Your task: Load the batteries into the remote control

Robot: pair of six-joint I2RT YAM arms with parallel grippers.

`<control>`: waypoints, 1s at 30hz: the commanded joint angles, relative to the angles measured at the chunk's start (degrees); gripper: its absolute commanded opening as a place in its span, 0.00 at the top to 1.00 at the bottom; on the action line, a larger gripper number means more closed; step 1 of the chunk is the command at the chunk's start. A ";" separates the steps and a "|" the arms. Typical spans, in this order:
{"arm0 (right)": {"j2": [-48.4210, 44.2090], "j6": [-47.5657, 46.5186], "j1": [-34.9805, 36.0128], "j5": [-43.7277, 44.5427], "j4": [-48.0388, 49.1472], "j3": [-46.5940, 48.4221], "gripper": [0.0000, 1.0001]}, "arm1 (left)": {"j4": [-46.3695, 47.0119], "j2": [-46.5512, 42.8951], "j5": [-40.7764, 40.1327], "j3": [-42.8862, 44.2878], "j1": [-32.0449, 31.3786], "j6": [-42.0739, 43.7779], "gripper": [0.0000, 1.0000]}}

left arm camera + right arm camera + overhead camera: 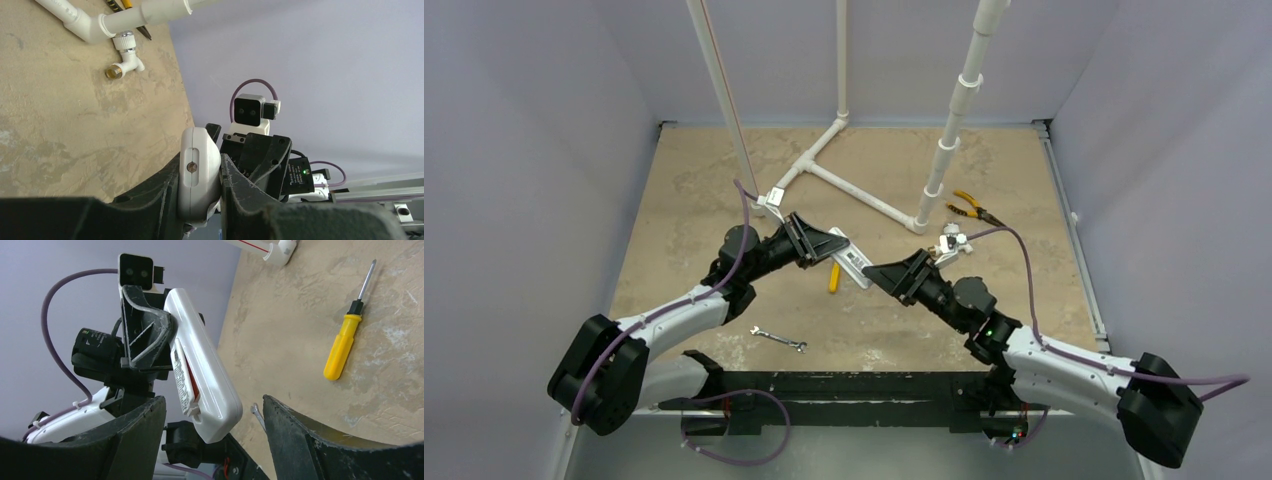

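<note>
My left gripper [822, 243] is shut on the white remote control [852, 258] and holds it above the table, its fingers clamped on the two broad faces [197, 175]. In the right wrist view the remote control [205, 365] points down at my right gripper [212, 401]. That gripper is open, its jaws either side of the remote's lower end without touching it. A slot runs along the remote's labelled back, and a thin orange-red strip [192, 381] shows inside it, which looks like the batteries. I see no loose battery.
A yellow-handled screwdriver [833, 278] lies on the table under the remote, and a silver wrench [778, 339] lies nearer the arm bases. A white PVC pipe frame [854, 185] stands at the back. Yellow pliers [969, 205] and a small tap [951, 240] sit to the right.
</note>
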 commanded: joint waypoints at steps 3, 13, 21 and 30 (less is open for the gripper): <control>1.26 0.27 -0.54 -2.23 4.59 3.03 0.34 | 5.54 -0.34 -0.53 -0.22 -0.22 -0.81 1.00; 2.32 0.27 -0.90 -1.98 5.46 2.90 0.42 | 5.65 -0.39 -0.29 -0.71 -0.21 -0.86 1.00; 5.06 0.62 -1.26 -3.69 7.12 3.39 0.56 | 6.24 -0.22 -0.16 -1.12 -0.23 -0.89 1.00; 5.59 0.16 -1.48 -4.03 6.40 3.77 0.77 | 6.46 -0.01 -0.08 -1.04 -0.25 -0.90 1.00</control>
